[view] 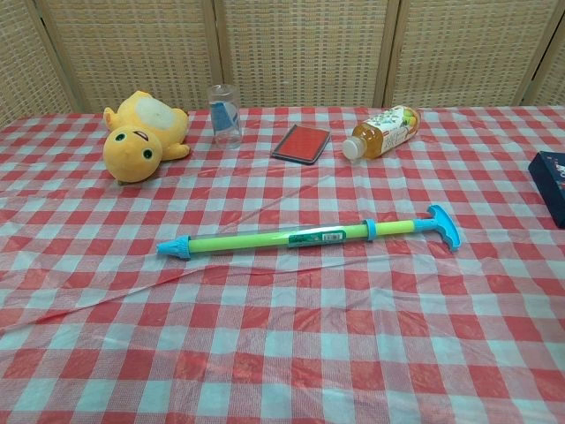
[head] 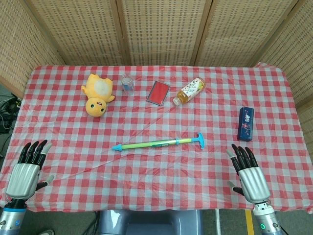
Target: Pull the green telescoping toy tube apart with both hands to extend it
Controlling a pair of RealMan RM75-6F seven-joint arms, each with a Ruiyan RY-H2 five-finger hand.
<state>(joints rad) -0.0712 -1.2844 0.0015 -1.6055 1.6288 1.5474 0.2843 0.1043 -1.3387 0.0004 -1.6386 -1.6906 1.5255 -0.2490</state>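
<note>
From the head view we look steeply down over the whole table (head: 161, 171), back to the wicker screen (head: 161, 29). Our chest view sits lower and closer, looking less steeply down across the cloth. Both share the table's middle and far edge.

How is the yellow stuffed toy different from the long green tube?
The yellow stuffed toy is round and plump; the green tube is long and thin. The stuffed toy looks soft and furry, the tube smooth and hard with blue ends. The stuffed toy sits far back on the left, the tube in the middle. Both lie on the checked tablecloth, and neither hand touches them.
</note>
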